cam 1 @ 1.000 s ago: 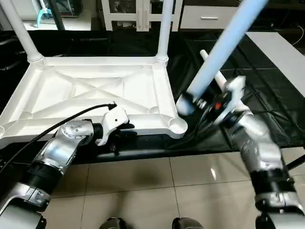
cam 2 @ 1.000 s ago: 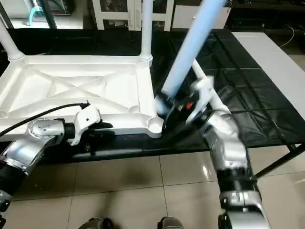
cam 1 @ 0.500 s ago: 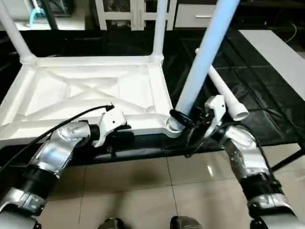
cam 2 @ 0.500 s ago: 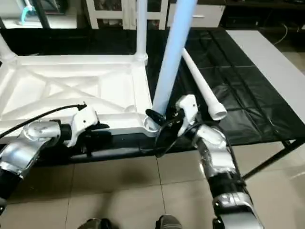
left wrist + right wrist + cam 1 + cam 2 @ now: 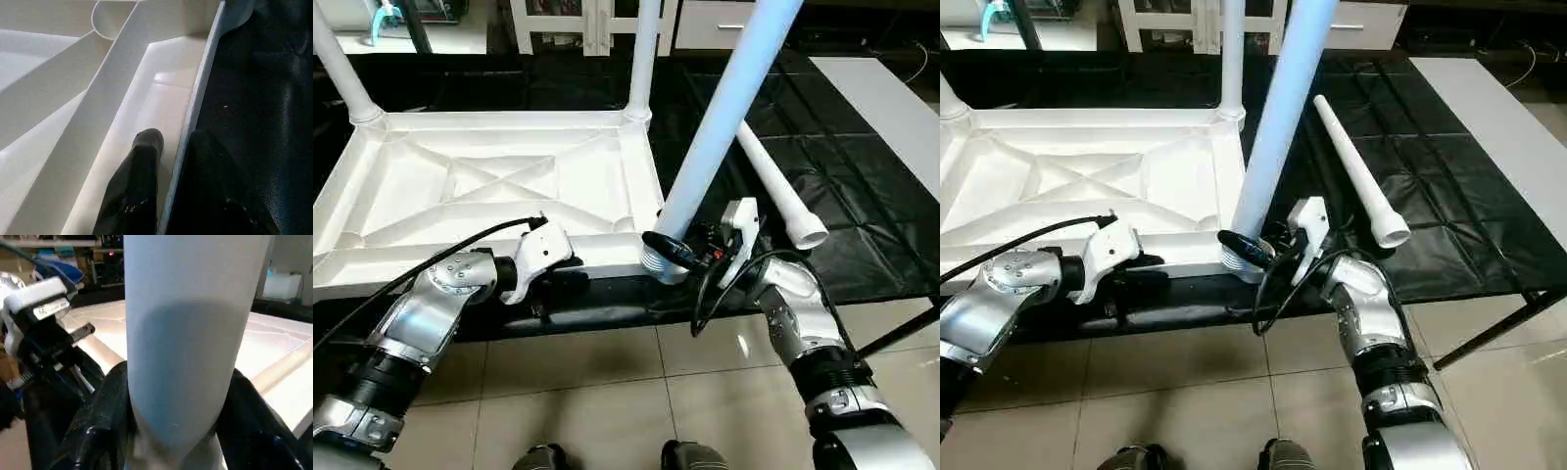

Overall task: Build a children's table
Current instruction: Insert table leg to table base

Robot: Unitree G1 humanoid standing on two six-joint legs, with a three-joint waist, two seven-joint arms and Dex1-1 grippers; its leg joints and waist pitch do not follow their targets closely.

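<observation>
The white table top lies upside down on the black mat, ribs up. Two legs stand in its far corner sockets, one at the far left and one at the far right. My right gripper is shut on a third leg near its lower end, which rests at the near right corner socket; this leg leans up to the right. The fingers clasp it on both sides. My left gripper is shut on the top's near rim, one finger inside and one outside. A fourth leg lies loose on the mat.
A white glass-door cabinet stands behind the table. A white board covers the far right of the black mat. Tiled floor begins just past the table's near edge.
My right gripper has brought the leg's lower end down and left onto the near right corner socket, and the leg now stands steeper. The left gripper has stayed on the rim.
</observation>
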